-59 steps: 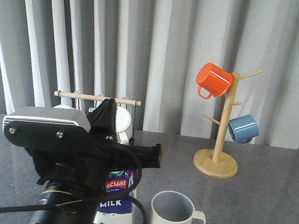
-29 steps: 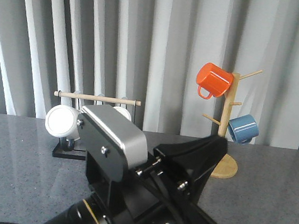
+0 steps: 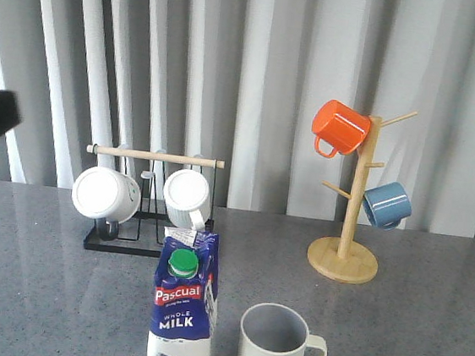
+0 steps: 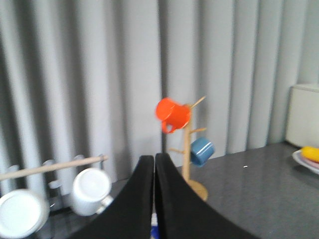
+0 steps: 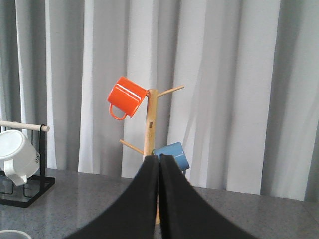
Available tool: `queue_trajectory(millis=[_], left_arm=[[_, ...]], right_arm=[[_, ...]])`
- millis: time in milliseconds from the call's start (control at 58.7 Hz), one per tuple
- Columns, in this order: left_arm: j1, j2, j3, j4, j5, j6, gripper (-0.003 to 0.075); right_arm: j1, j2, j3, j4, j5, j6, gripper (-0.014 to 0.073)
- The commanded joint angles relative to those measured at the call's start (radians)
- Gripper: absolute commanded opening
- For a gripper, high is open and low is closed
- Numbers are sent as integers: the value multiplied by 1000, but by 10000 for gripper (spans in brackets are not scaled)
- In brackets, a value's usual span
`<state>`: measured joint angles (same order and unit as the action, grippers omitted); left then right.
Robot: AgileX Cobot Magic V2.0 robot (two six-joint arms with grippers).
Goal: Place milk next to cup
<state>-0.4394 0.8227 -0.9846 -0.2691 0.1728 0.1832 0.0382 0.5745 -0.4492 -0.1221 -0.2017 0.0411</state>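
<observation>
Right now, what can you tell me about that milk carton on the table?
The milk is a tall carton, dark blue on top and white at the base, with a round green cap on its sloped top, a red "Pascual" label and "WHOLE MILK" in white. It looks like coated card. It stands upright on the grey table, just left of the cup marked "HOME", with a narrow gap between them. No gripper touches it.
</observation>
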Motion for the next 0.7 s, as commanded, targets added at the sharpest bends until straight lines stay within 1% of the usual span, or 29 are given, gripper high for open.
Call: queue_trajectory(millis=[0, 68, 136, 239, 358, 443, 596, 681], left_arm=[[145, -85, 63, -17, 32, -24, -8], [228, -153, 164, -44, 2, -24, -8], [297, -229, 278, -74, -58, -24, -8], [360, -327, 456, -113, -134, -22, -8], [400, -428, 617, -111, -145, -20, -8], [425, -489, 701, -111, -142, -20, -8], [476, -591, 802, -113, -118, -24, -8], [479, -617, 833, -109, -109, -16, -8]], right_arm=[[-3, -1, -26, -7, -71, -4, -8], [-3, -1, -26, -7, -71, -4, -8], [-3, -1, -26, -7, -71, -4, -8], [-3, -1, -26, -7, -71, -4, -8], [-3, -1, -26, -7, -71, -4, -8], [-3, -1, -26, -7, -71, -4, -8], [-3, -1, -26, -7, -71, -4, -8], [-3, -1, -26, -7, -71, -4, -8]])
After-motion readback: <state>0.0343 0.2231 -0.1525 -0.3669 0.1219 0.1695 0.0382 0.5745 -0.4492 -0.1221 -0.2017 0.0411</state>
